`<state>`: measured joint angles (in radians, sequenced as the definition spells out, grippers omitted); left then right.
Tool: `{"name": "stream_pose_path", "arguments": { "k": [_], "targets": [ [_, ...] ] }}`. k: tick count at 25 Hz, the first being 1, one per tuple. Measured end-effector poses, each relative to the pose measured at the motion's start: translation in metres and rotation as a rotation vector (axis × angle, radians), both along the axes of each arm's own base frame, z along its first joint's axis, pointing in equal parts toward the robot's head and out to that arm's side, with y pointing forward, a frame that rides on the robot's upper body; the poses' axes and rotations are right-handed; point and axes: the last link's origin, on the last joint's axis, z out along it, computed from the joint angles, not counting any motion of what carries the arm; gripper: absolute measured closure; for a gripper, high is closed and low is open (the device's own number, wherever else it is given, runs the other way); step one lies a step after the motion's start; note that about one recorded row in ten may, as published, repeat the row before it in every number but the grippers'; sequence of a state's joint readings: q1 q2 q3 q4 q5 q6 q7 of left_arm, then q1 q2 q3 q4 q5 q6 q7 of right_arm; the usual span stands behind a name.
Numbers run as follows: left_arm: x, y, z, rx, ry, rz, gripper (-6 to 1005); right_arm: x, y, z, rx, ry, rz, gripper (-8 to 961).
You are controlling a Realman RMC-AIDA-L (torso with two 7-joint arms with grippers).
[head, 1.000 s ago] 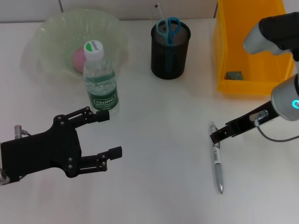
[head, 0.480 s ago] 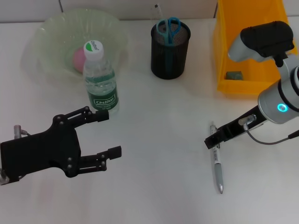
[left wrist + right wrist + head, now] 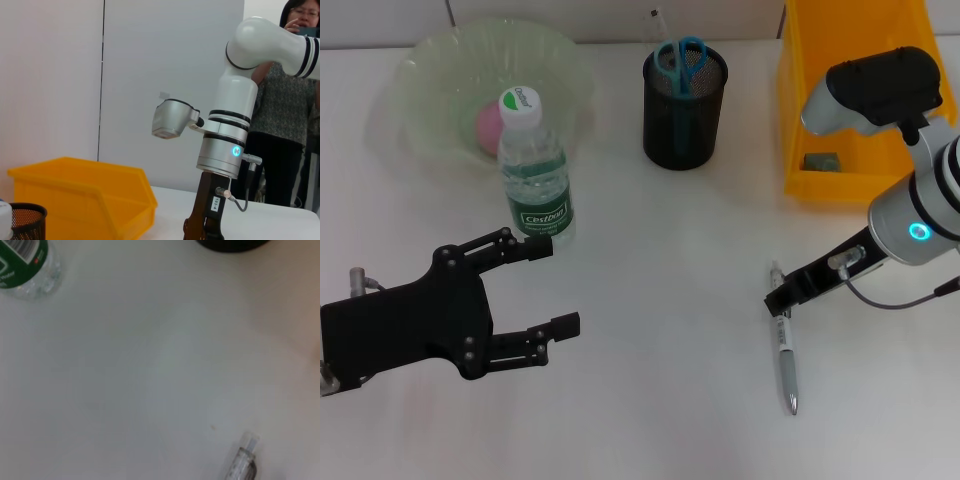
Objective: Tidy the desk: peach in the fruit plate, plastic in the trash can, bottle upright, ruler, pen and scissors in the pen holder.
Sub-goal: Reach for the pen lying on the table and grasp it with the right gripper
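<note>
A grey pen (image 3: 786,350) lies on the white desk at the right; its clear end (image 3: 244,460) also shows in the right wrist view. My right gripper (image 3: 780,296) hangs low at the pen's far end, seen edge-on. The black mesh pen holder (image 3: 685,96) holds blue scissors (image 3: 680,57) and a thin clear ruler (image 3: 658,21). The bottle (image 3: 533,170) stands upright. A pink peach (image 3: 486,124) lies in the pale green fruit plate (image 3: 430,75). My left gripper (image 3: 552,285) is open and empty, just in front of the bottle.
The yellow trash can (image 3: 850,110) at the back right holds a small grey piece of plastic (image 3: 820,160). The right arm's wrist camera hangs over that bin. In the left wrist view a person (image 3: 287,100) stands behind the desk.
The right arm's wrist camera swung left over the yellow bin. Its gripper shifted only slightly beside the pen's far end. The pen and left arm have not moved.
</note>
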<state>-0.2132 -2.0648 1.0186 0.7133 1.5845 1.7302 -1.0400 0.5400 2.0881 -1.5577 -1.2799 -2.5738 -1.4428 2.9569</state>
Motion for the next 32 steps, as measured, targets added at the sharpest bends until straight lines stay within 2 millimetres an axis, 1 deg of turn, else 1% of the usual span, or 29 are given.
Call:
{"name": "stream_pose_path", "arguments": {
  "k": [12, 18, 32],
  "targets": [
    [-0.0003, -0.0004, 0.0, 0.0, 0.0, 0.001, 149, 0.0008, 0.001, -0.0014, 0.007, 0.002, -0.001, 439],
    [-0.0004, -0.0005, 0.0, 0.0, 0.0, 0.002, 149, 0.0037, 0.0009, -0.0034, -0.002, -0.003, -0.013, 537],
    [-0.0011, -0.0013, 0.0, 0.0, 0.0, 0.005, 149, 0.0041, 0.0023, -0.0086, -0.018, -0.015, -0.011, 622]
  ]
}}
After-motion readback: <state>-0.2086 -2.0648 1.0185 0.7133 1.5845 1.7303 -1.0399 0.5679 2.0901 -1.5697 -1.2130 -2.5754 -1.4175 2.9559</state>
